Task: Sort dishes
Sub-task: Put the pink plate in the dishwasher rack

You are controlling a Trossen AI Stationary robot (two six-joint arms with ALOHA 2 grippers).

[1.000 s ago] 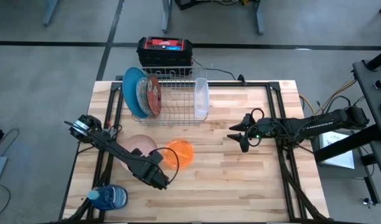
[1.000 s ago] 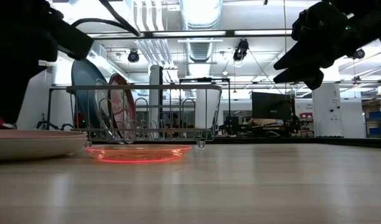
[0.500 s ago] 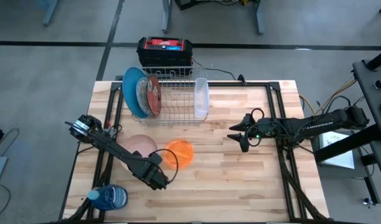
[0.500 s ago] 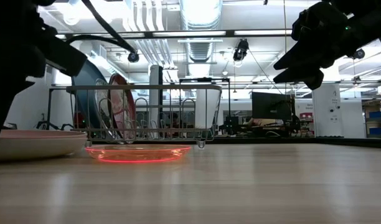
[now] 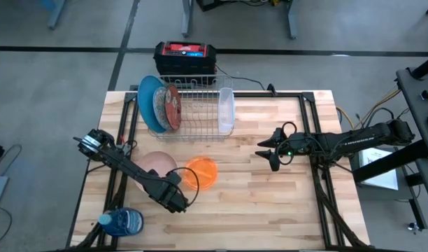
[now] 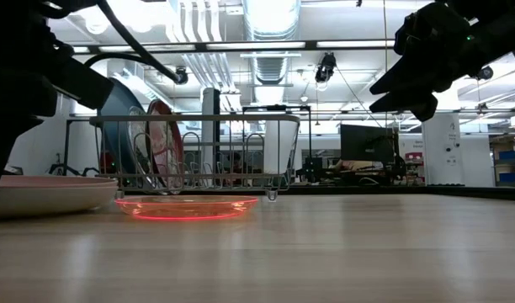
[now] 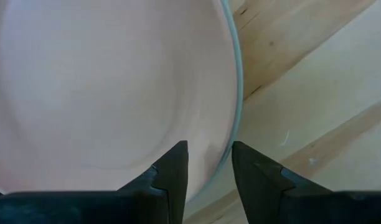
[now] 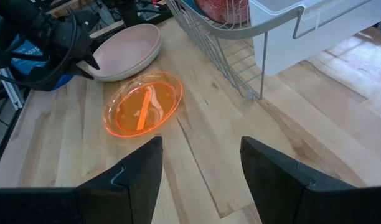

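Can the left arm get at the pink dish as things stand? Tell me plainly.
Probably yes. The left pincer is open right at the pink dish, fingers straddling its rim, nothing between them. The orange bowl sits beside it.

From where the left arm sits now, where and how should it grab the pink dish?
Grip the rim. The pink dish lies flat and shallow on the table, so only its thin raised edge fits between fingers. The left tool is open and straddles that edge on the side facing the table's front; pinching there, one finger inside and one outside, looks best.
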